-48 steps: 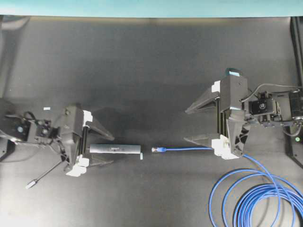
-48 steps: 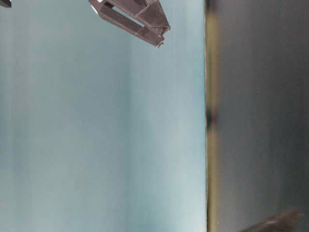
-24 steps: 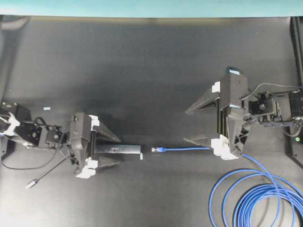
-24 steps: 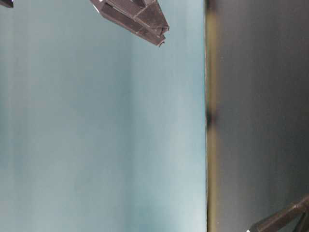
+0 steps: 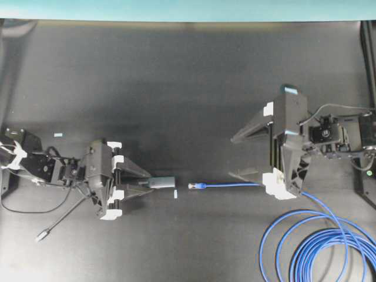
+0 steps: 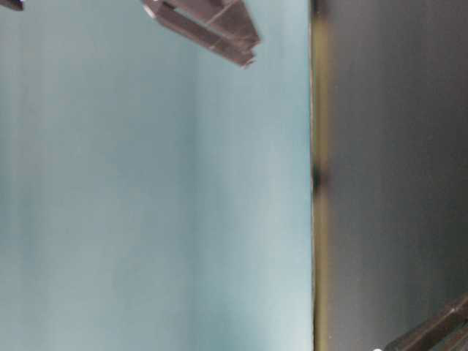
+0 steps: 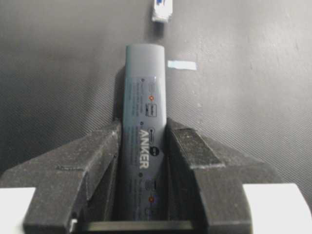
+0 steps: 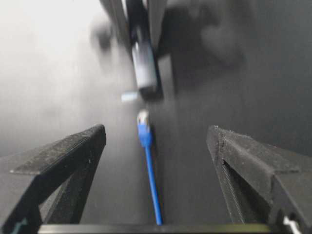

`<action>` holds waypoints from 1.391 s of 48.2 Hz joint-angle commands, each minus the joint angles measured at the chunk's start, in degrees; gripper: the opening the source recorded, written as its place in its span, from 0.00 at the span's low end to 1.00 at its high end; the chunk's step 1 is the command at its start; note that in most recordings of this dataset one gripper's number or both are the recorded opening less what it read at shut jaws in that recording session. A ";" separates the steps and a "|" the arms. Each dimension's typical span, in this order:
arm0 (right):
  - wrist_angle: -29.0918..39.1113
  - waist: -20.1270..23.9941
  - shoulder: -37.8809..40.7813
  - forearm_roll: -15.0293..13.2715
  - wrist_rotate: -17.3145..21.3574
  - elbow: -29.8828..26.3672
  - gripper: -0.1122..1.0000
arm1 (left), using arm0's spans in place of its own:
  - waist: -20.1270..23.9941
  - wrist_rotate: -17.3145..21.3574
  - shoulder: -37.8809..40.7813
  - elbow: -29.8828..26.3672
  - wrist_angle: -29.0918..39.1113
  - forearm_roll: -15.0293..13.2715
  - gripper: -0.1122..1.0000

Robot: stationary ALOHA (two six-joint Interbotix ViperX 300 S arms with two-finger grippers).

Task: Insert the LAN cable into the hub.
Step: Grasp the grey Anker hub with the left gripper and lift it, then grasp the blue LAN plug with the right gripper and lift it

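Note:
The hub (image 5: 162, 182), a slim grey bar, lies on the black table. My left gripper (image 5: 147, 183) is shut on it, and only its right end shows past the fingers. In the left wrist view the hub (image 7: 145, 92) sits between both fingers of the gripper (image 7: 144, 127), touching each. The LAN cable's plug (image 5: 195, 185) lies just right of the hub's end, with a small gap. My right gripper (image 5: 231, 157) is open wide over the straight blue cable (image 8: 150, 165), not touching it. The plug (image 8: 143, 118) points at the hub (image 8: 144, 70).
The blue cable's loose coils (image 5: 317, 247) lie at the front right. The hub's thin grey tail ends in a silver plug (image 5: 41, 237) at the front left. A small white tape mark (image 5: 175, 193) sits by the hub's end.
My left gripper has moved right along the hub and shut on it, covering most of the bar. The tail plug shifted slightly. The right gripper and blue cable have not moved.

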 commanded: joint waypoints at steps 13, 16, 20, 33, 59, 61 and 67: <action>-9.05 3.08 12.04 -0.18 -0.18 -1.49 0.83 | -0.18 0.97 -15.82 -6.42 26.02 0.18 0.35; -10.46 3.25 14.24 -0.18 -0.26 -1.93 0.83 | -0.09 1.58 -18.28 -7.47 30.23 0.18 0.35; -11.78 3.25 16.88 -0.26 -0.44 -2.46 0.83 | 0.09 2.37 -20.74 -8.53 34.37 0.18 0.35; -15.82 4.39 24.79 -0.26 -0.88 -4.57 0.82 | 0.70 2.55 -24.35 -10.02 40.34 0.26 0.35; -16.88 4.13 31.11 -0.26 -0.79 -5.54 0.74 | 0.09 2.20 -24.17 -10.81 40.61 0.18 0.35; -16.61 4.13 31.29 -0.26 -0.79 -5.54 0.73 | 0.00 2.20 -24.17 -10.81 40.61 0.18 0.35; -16.61 4.22 31.99 -0.26 -0.79 -5.54 0.61 | -0.35 2.02 -24.17 -10.72 40.61 0.26 0.35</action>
